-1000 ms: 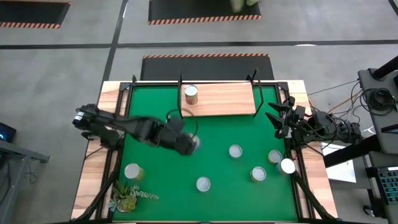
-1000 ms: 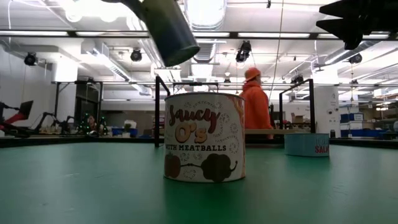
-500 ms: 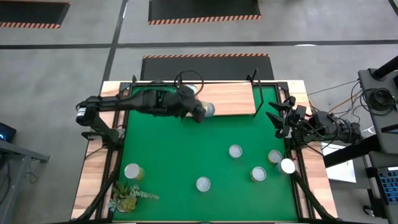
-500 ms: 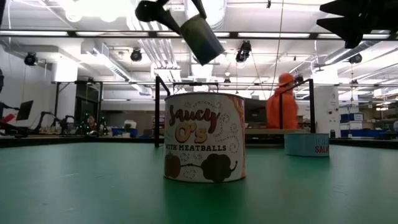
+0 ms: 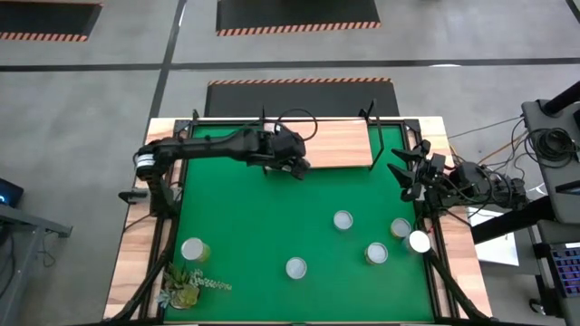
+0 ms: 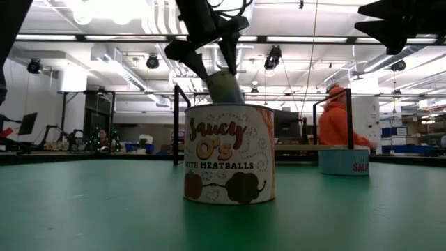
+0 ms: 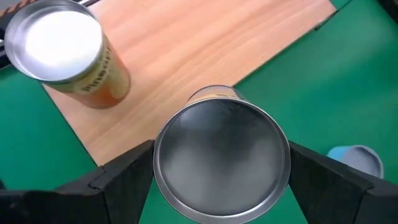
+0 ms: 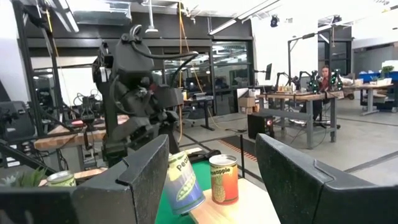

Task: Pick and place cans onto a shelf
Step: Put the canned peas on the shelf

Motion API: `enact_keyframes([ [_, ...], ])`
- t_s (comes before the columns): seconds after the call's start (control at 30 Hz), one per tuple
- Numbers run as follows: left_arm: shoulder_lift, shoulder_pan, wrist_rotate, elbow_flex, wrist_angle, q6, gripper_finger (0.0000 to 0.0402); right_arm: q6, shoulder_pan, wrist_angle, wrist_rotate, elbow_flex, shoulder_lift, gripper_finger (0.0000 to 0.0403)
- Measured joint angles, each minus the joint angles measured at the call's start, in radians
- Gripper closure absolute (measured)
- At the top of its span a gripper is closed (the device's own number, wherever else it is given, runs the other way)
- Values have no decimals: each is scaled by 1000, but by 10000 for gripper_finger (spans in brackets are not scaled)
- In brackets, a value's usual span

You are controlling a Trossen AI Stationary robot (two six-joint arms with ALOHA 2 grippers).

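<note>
Already one can [image 7: 65, 53] stood on the shelf [image 7: 205, 56] nearby; left gripper [image 7: 221, 165] pinched a tilted can [image 7: 221, 162] over the shelf's edge.

**Room on the shelf, clutter at the right**

The shelf [image 5: 331, 145] is offering bare board to the right of the 1 can [image 7: 65, 53] standing at its left end. The left gripper [image 5: 292, 158], gripping a can [image 7: 221, 162], is occupying the shelf's front-left edge. The green tabletop [image 5: 245, 226] is lying open through its middle, while 5 cans [image 5: 343, 220] are crowding the right and front.
</note>
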Motion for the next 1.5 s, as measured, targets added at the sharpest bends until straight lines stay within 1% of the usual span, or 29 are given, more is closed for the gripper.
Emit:
enact_keyframes([
  [0.33,47,11,-78,1,-16,26,88,0,0,-3,0,0,0,175],
  [0.57,66,21,-108,1,-17,44,88,1,0,-4,0,0,0,175],
  [0.7,66,22,-112,1,-16,35,85,-1,0,-7,0,0,0,175],
  [0.97,66,25,-113,1,-9,19,64,0,0,-6,0,0,0,175],
  [1.27,66,33,-147,1,5,23,63,2,0,-7,0,0,0,175],
  [1.4,66,32,-138,0,5,63,63,1,0,-8,0,0,0,175],
  [1.5,62,7,-80,3,-4,150,63,-1,0,-15,0,0,0,175],
])
